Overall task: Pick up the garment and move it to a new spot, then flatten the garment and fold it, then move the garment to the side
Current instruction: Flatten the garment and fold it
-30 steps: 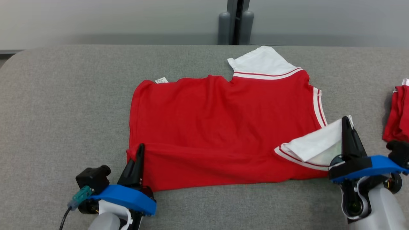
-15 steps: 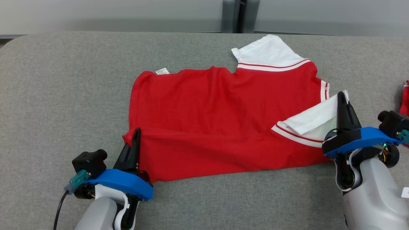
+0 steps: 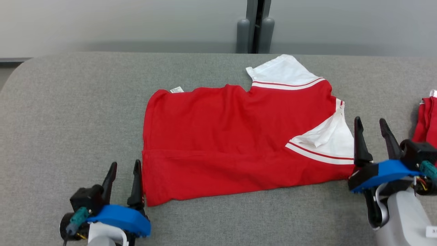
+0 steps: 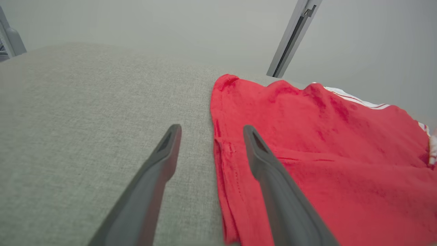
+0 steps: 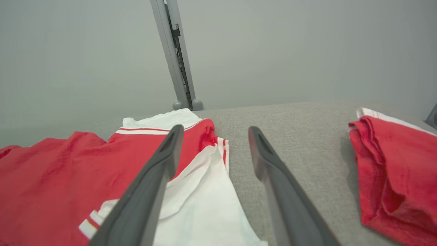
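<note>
The garment (image 3: pixel 239 143) lies spread mid-desk (image 3: pixel 68 119). A crease crosses its near part, and the white sleeve at its right end is folded inward. The far sleeve sticks out, so I judge folding barely begun, with further folds and the move aside left. Both grippers are spread and empty: the left gripper (image 3: pixel 125 163) at the garment's near left corner, the right gripper (image 3: pixel 369 119) beside the folded sleeve. The right wrist view shows more of a bundled red cloth (image 5: pixel 392 164) right of the garment; the head view cuts it off.

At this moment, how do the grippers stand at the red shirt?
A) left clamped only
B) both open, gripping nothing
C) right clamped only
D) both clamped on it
B: left gripper and right gripper each show spread fingers; the red shirt lies loose on the table.
</note>
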